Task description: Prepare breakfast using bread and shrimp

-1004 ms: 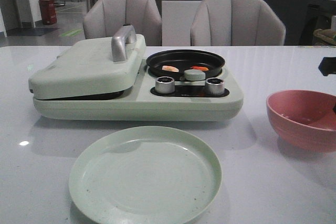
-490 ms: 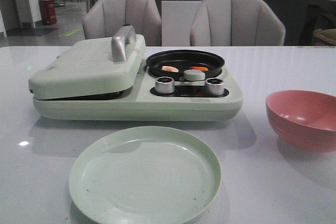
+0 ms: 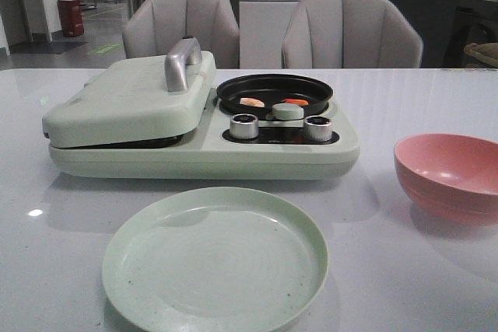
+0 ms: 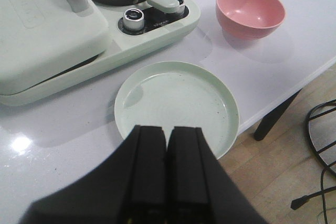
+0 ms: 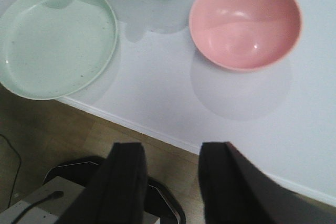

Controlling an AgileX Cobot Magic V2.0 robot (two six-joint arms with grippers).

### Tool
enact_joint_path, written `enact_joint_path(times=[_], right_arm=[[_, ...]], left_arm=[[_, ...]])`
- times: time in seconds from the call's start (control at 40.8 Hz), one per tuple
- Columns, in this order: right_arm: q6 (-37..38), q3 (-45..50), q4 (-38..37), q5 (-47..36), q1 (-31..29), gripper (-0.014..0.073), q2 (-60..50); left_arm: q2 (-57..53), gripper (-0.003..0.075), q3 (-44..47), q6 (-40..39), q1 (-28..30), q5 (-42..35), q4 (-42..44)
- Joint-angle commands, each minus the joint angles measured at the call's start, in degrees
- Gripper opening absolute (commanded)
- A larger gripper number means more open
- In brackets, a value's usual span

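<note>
The cooker [image 3: 202, 118] stands at the centre of the table [image 3: 405, 270], with its lid [image 3: 128, 99] shut on the left half. The black pan [image 3: 274, 91] occupies the right half, behind two knobs [image 3: 244, 125].

Shrimp [image 3: 252, 102]: two pieces lie in the pan, one pale, one orange-red. This step appears done.

Bread: not visible in any view. It may sit under the shut lid; this cannot be confirmed.

The plate [image 3: 214, 258] lies near the front edge, with nothing on it. The bowl [image 3: 447, 176] stands to the right, also with nothing in it, which suggests the shrimp came from there.

Left gripper [image 4: 167, 182]: fingers pressed together, holding nothing, raised above the near table edge, over the plate rim.

Right gripper [image 5: 170, 182]: fingers partly open, holding nothing, pulled back past the near table edge, nearer than the bowl.

Judged remaining: lift the lid by its handle [image 3: 180, 62], then move bread and shrimp onto the plate. Neither arm is at the cooker.
</note>
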Motion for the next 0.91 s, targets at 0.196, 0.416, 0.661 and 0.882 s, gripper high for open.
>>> enact_joint_path(times=[0.196,0.416,0.661,0.882], right_arm=[[3.33,6.71,-4.39,0.08,-0.02,0.0368,-12.77],[3.33,8.40,-4.39,-0.02,-0.02,0.0292,-14.20],[3.33,8.40,-4.39,-1.16,-0.02,0.0038,-14.20],[3.33,8.40,-4.41,-1.12,-0.02,0.0036,-14.20]], left_arm=[[-0.02,0.0101,-1.83,-0.28,-0.40,-3.88,-0.52],[-0.02,0.0101,-1.81,-0.28,-0.40,-3.88,-0.52],[-0.02,0.0101,-0.40,-0.28,-0.40,-4.38,-0.52],[-0.02,0.0102,0.91,-0.65,-0.11,-2.25,2.71]])
